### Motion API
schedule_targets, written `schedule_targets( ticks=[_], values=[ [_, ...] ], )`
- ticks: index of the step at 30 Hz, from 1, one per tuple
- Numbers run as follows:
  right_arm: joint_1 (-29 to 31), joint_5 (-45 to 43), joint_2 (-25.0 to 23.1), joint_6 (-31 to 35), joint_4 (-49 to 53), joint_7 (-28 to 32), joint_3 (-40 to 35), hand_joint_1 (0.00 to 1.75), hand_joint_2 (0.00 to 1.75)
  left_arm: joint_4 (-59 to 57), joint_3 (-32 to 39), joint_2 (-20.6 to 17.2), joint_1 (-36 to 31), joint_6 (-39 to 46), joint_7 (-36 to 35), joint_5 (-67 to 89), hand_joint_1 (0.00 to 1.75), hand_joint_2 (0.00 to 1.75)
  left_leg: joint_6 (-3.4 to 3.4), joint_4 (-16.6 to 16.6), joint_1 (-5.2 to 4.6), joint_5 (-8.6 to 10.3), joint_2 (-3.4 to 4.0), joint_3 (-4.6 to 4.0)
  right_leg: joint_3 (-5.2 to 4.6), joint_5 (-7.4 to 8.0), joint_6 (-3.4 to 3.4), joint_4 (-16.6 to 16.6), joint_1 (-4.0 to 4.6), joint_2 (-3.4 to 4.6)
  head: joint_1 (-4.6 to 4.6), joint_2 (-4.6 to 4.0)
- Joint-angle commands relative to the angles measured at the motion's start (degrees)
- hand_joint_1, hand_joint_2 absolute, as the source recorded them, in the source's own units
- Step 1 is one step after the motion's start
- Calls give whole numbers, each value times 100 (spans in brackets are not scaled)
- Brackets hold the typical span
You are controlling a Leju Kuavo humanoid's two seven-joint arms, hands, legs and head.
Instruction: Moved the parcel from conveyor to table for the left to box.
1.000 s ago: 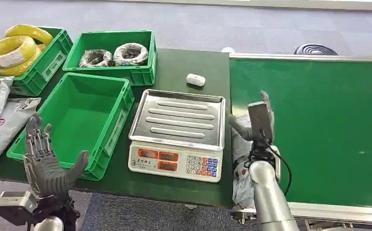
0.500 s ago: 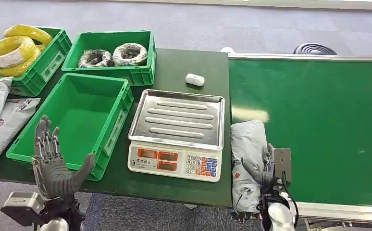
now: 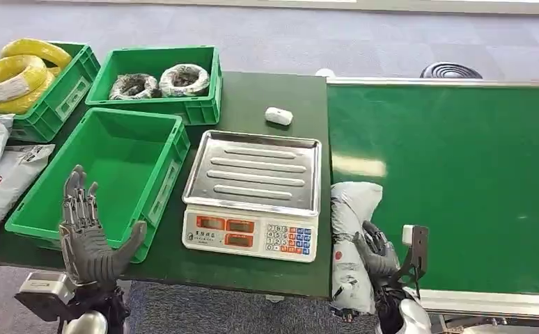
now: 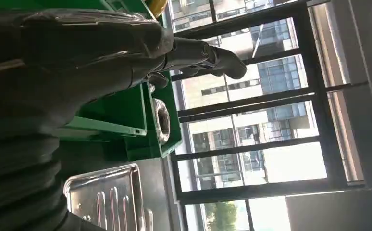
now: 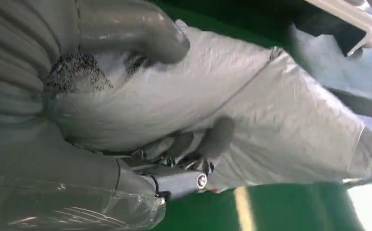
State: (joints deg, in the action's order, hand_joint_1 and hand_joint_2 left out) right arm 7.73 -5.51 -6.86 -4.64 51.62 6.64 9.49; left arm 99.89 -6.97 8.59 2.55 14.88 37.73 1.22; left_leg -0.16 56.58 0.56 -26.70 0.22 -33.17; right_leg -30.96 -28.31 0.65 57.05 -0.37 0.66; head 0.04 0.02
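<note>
A grey plastic parcel (image 3: 351, 209) lies on the left edge of the green conveyor (image 3: 462, 174), beside the scale. My right hand (image 3: 376, 252) is on its near half. In the right wrist view the thumb lies over the parcel (image 5: 280, 120) and the fingers (image 5: 208, 142) curl against its other side, so the hand (image 5: 126, 96) grips it. My left hand (image 3: 87, 236) is raised with its fingers spread in front of the empty green box (image 3: 106, 167), holding nothing. It also fills the near side of the left wrist view (image 4: 78, 57).
A scale with a steel tray (image 3: 253, 181) stands on the dark green table (image 3: 274, 90) between box and conveyor. Behind are a crate of yellow cable coils (image 3: 23, 73), a crate of grey coils (image 3: 159, 80) and a small white device (image 3: 278, 115). Grey bags (image 3: 2, 174) lie at the far left.
My right arm has drawn back toward the near edge and its hand has come down onto the parcel and closed on it. My left hand has moved a little toward the box.
</note>
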Motion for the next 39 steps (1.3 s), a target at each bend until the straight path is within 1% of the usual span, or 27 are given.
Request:
schedule_targets(
  ticks=[1,4,6,7,8,9,10,11,12,13,15,16,17,19,22,23,24,25,27,29,31,32,34,35,36,37,39],
  values=[
    [53,-287,-33,-343,-1320,-101,-48,175,175,-427,-103,-150,-162,-26,10,-44,0,175,-4,-18,6,5,-10,19,23,2,-5,-19,7,-13,0,0],
    [72,-246,-19,-253,-1403,-46,-167,175,175,-423,-108,-138,-170,-28,8,-40,0,175,-5,-15,10,1,0,22,23,2,-5,-17,11,-3,0,0],
    [74,13,30,54,-1231,135,-301,175,175,-369,-86,-121,-143,-2,1,-33,0,175,-11,-9,15,-6,9,21,19,0,-5,-10,17,9,0,0],
    [35,84,29,230,-1029,215,-282,175,175,-326,-71,-116,-112,5,-4,-27,0,175,-12,-12,17,-5,7,23,21,0,-5,-13,19,7,0,-2],
    [0,334,44,563,-770,361,-337,175,175,-256,-38,-99,-54,22,3,-20,0,175,-15,-15,18,-4,1,23,23,1,-6,-17,20,0,2,-2],
    [-52,477,58,772,-369,259,-338,175,175,-169,4,-81,27,28,-13,-4,0,175,-17,-12,18,-7,5,22,18,-2,-7,-11,19,5,0,0],
    [-74,491,61,762,-221,133,-321,175,175,-141,13,-81,51,17,-23,3,0,175,-16,-8,16,-9,11,18,11,-3,-7,-6,17,12,0,0],
    [-104,987,100,1291,7,400,-440,175,175,-78,58,-44,111,45,-25,6,0,175,-16,-7,17,-9,9,17,13,-3,-7,-6,19,11,0,0],
    [-141,1573,84,1819,465,514,-481,175,175,67,130,17,232,48,-15,64,0,175,-15,-9,14,-7,5,15,11,-4,-7,-5,15,6,0,0],
    [-184,2414,97,2519,901,592,-577,175,175,179,189,73,322,42,-4,106,0,175,-14,-9,14,-7,0,16,13,-5,-8,-6,16,2,0,0],
    [-393,3658,65,3316,1879,476,-558,175,175,273,231,114,387,-28,16,150,0,175,-12,-4,12,-9,4,6,5,-6,-7,-2,13,5,2,0],
    [-520,3808,35,3139,2283,235,-510,175,175,267,239,128,389,-39,22,160,0,175,-13,2,7,-12,11,-3,-6,-8,-8,9,8,12,0,0],
    [-604,4008,18,3243,2510,264,-476,175,175,245,235,131,372,-50,29,164,0,175,-13,2,7,-11,3,-9,-4,-8,-8,7,9,4,2,0],
    [-840,4570,-53,3693,3036,395,-404,175,175,123,209,137,302,-82,54,162,0,175,-13,0,3,-10,-12,-15,-7,-10,-8,6,5,-11,-2,0],
    [-1137,5245,-136,3967,3577,270,-337,175,175,13,158,151,243,-117,101,166,0,175,-13,-1,0,-8,-50,-21,-2,-18,-5,3,0,-50,-2,0],
    [-1212,5291,-145,3946,3679,241,-340,175,175,3,153,164,237,-112,101,169,0,175,-10,-1,-7,-4,-79,-30,-8,-23,1,6,-9,-74,0,0],
    [-1258,5440,-196,3781,3735,-5,-296,23,175,4,149,172,229,-121,110,175,0,175,-6,0,-6,-2,-94,-38,-10,-27,3,6,-13,-89,-2,0],
    [-1278,5318,-211,3500,3698,-187,-291,0,175,9,146,171,222,-127,110,179,0,175,-5,-1,-5,-6,-101,-32,1,-30,1,1,-11,-97,0,0],
    [-1242,5178,-219,3003,3470,-551,-251,0,175,27,143,152,215,-168,81,193,0,175,-6,-2,-3,-6,-84,-31,-1,-26,0,0,-8,-82,0,0],
    [-1143,5063,-195,2805,3094,-660,-200,0,175,41,147,139,223,-203,58,198,0,175,-7,-4,-1,-5,-74,-27,2,-23,-2,-4,-5,-71,2,0],
    [-1003,4790,-162,2339,2556,-902,-55,0,175,-4,145,128,189,-265,22,213,0,175,-8,-7,-3,-4,-70,-25,1,-21,-4,-6,-5,-68,0,0],
    [-977,4753,-152,2344,2462,-843,-40,0,175,-17,147,129,181,-265,22,214,0,175,-8,-8,-2,-2,-71,-23,2,-20,-4,-9,-4,-69,-2,0],
    [-819,4103,-142,2002,1982,-596,134,0,175,-83,136,118,124,-290,7,217,0,175,-8,-13,1,-1,-72,-14,12,-17,-4,-18,0,-70,-2,0],
    [-788,4071,-126,1986,1899,-562,152,0,175,-95,137,119,113,-289,7,217,0,175,-7,-12,1,-2,-72,-12,13,-17,-3,-16,0,-69,0,0],
    [-723,4074,-111,2075,1773,-432,192,150,175,-100,139,129,102,-293,8,224,0,175,-7,-8,0,-4,-72,-14,11,-20,-3,-12,-1,-68,0,0],
    [-685,4073,-105,2058,1757,-391,190,175,175,-71,134,136,108,-287,11,241,0,175,-6,-14,0,-1,-67,-10,15,-16,-3,-17,0,-65,0,0],
    [-661,4129,-88,2007,1762,-452,148,175,175,-36,128,145,126,-282,11,245,0,175,-6,-7,-1,-4,-68,-15,9,-20,-2,-8,-2,-65,-2,0]
  ],
)
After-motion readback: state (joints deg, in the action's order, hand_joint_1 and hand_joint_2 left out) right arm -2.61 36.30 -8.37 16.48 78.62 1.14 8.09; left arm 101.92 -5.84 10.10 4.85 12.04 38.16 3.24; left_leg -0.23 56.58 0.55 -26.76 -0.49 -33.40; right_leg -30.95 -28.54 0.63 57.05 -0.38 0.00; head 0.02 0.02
